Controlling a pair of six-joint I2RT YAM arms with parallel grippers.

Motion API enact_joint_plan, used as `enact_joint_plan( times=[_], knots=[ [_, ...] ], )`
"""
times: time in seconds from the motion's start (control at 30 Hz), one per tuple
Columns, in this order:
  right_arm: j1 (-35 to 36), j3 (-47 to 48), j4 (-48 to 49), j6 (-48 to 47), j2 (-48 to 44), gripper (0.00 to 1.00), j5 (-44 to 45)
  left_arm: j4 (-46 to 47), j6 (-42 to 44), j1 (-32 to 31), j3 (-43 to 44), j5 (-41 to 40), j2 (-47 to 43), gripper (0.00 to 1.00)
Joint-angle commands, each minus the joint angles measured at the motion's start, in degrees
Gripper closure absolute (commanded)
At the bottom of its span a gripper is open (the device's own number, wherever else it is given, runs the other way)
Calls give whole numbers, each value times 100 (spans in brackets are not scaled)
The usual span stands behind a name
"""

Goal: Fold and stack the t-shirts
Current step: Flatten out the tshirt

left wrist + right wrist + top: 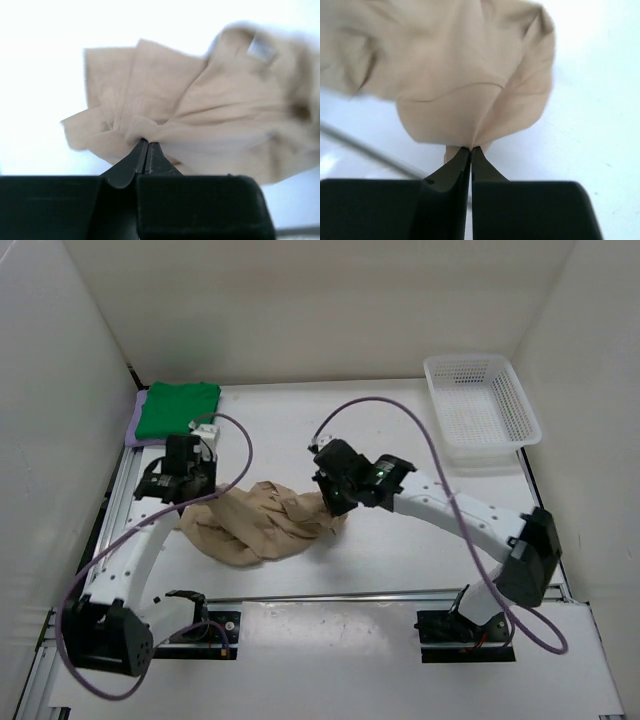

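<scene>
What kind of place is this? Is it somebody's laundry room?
Probably a robot test booth, not a home: plain white walls box in a white table, a left arm and a right arm are bolted at its edge, and both pinch a tan shirt.

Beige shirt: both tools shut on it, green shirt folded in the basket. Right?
No. Top view: green shirt lies folded on the purple shirt, not in the basket. Left tool and right tool do grip the beige shirt.
</scene>
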Motion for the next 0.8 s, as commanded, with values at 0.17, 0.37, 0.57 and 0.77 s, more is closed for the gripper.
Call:
enact_joint_plan(
  times=[0.17,0.37,0.57,0.77],
  knots=[
    [295,1562,78,71,-1316,100,-1794,176,-1,791,2316,-975,-1198,90],
    [295,897,1424,1038,-2371,100,-2244,414,-1,853,4398,-1046,-657,90],
    [295,-466,1706,1934,-2987,100,-1639,467,-1,573,6186,51,978,90],
    [295,-1294,2154,2734,-2909,100,-1227,414,-1,-586,7251,-139,3386,85]
  ],
)
